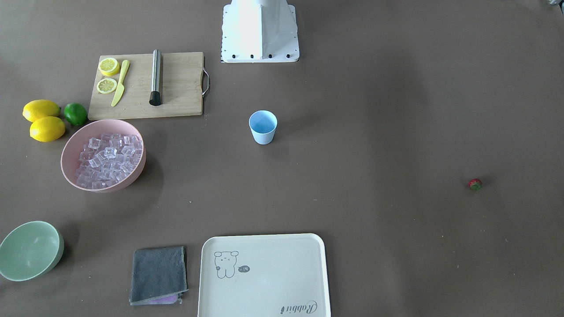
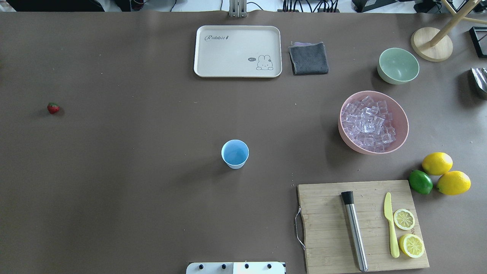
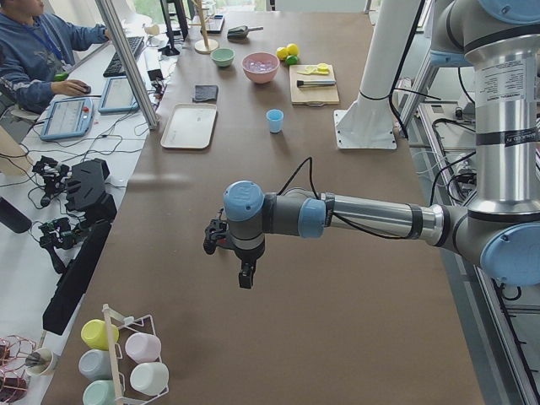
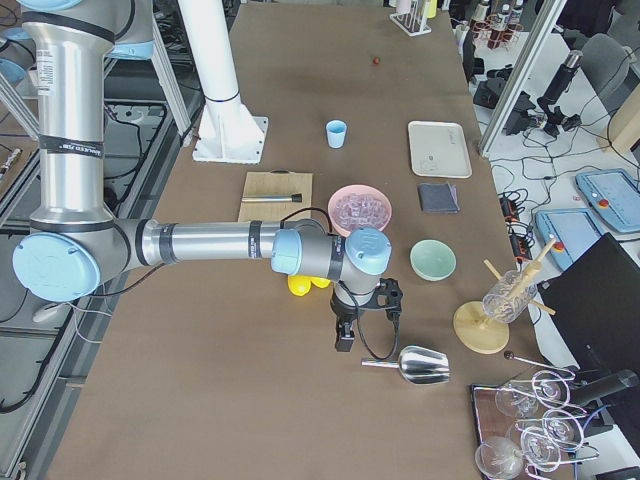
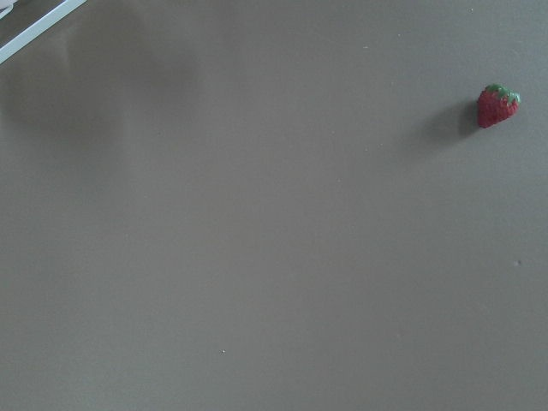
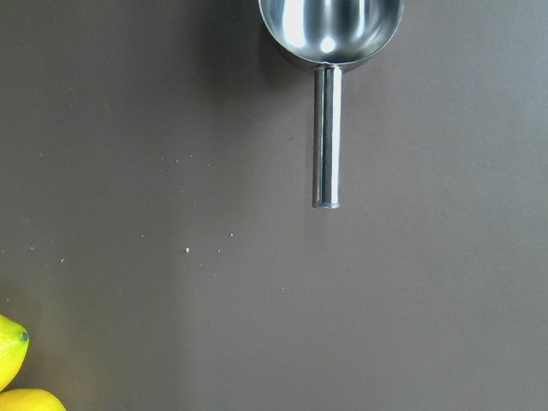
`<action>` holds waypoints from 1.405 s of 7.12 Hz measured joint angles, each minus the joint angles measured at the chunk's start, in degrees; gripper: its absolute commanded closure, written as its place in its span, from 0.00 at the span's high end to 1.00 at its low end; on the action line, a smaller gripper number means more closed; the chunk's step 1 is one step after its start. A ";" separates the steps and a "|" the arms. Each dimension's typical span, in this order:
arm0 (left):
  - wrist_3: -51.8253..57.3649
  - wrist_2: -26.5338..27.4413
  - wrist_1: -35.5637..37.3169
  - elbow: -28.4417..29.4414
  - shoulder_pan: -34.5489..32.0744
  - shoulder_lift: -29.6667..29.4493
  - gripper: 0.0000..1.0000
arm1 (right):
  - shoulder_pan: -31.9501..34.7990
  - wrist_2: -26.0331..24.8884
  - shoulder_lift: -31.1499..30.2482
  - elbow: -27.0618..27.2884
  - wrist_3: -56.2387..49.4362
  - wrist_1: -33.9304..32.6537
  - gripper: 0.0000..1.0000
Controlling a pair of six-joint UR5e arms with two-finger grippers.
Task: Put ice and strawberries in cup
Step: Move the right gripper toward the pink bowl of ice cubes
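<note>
Opening of the job, by the look of it: nothing yet in the cup [image 2: 235, 154], upright and open-mouthed at mid-table straight ahead of the robot, presumably put there to be within reach from both sides. Well off to the robot's right of the cup and a little beyond it, heaped in a pink bowl [image 2: 406, 125], the ice [image 2: 368, 122], probably gathered there for scooping. Far to the robot's left of the cup, alone on the bare table [image 2: 133, 190], the strawberry [image 2: 53, 108], untouched. Farther right of the cup than the bowl, lying flat with its handle free, a metal scoop [image 6: 327, 137], likely meant for the ice. Poised above the table near that scoop, on a right arm [image 4: 210, 242] stretched out level away from the cup, the right gripper [image 4: 345, 338], pointing straight down; no telling from here whether spread or pressed together. Likewise held out level on the opposite side of the cup, on the left arm [image 3: 371, 215], above the table near the strawberry, the left gripper [image 3: 245, 277], also pointing down; again no telling spread from pressed together. Neither pickup yet begun, by this reading.
</note>
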 measured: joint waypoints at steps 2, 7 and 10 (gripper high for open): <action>0.06 0.04 -0.06 -0.32 -0.09 0.18 0.98 | 0.77 0.00 -0.21 0.07 0.04 0.01 1.00; -0.23 -0.13 -0.50 -0.27 -0.13 -0.45 0.98 | 0.82 0.35 -0.41 -0.12 -0.07 1.78 1.00; -0.54 -0.45 -2.27 0.55 -0.16 -3.86 0.98 | 0.77 1.20 -1.03 -0.47 0.11 10.00 1.00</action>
